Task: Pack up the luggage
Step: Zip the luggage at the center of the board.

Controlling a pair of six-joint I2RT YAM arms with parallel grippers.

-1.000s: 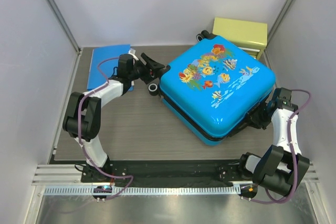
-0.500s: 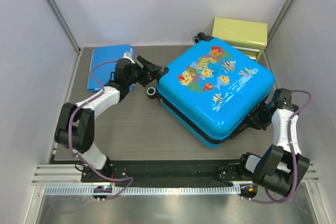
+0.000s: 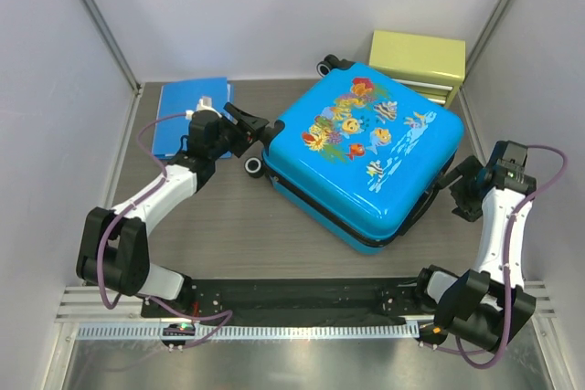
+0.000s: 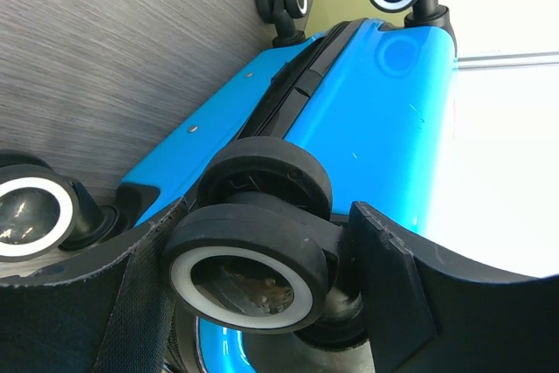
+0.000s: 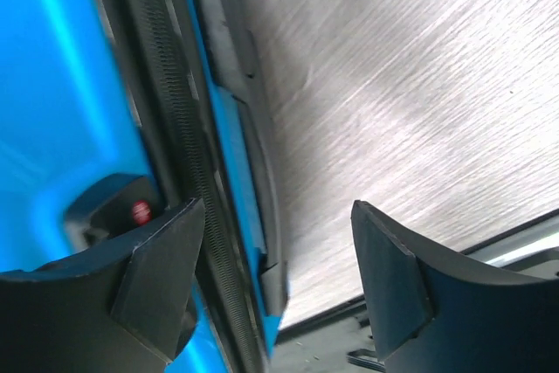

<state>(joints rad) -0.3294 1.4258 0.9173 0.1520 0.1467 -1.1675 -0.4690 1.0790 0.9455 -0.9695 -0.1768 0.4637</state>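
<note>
The luggage (image 3: pixel 366 157), a bright-blue hard-shell case with cartoon fish, lies closed and flat on the table right of centre. My left gripper (image 3: pixel 254 130) is at its left corner. In the left wrist view its fingers (image 4: pixel 148 259) are closed around a black caster wheel (image 4: pixel 253 259) of the luggage (image 4: pixel 367 111). A second wheel (image 3: pixel 253 167) rests on the table just below. My right gripper (image 3: pixel 460 191) stands open a little off the luggage's right side. Seen from the right wrist, the case's zip seam and dark side handle (image 5: pixel 253 172) run past the left fingertip (image 5: pixel 166 268), and nothing is held.
A yellow-green drawer box (image 3: pixel 419 57) stands at the back right, close behind the luggage. A flat blue folder (image 3: pixel 183 116) lies at the back left, under the left arm. White walls close in the table on three sides.
The luggage has slid and turned to the left together with my left gripper. My right gripper has opened and drawn back from the luggage's right side.
</note>
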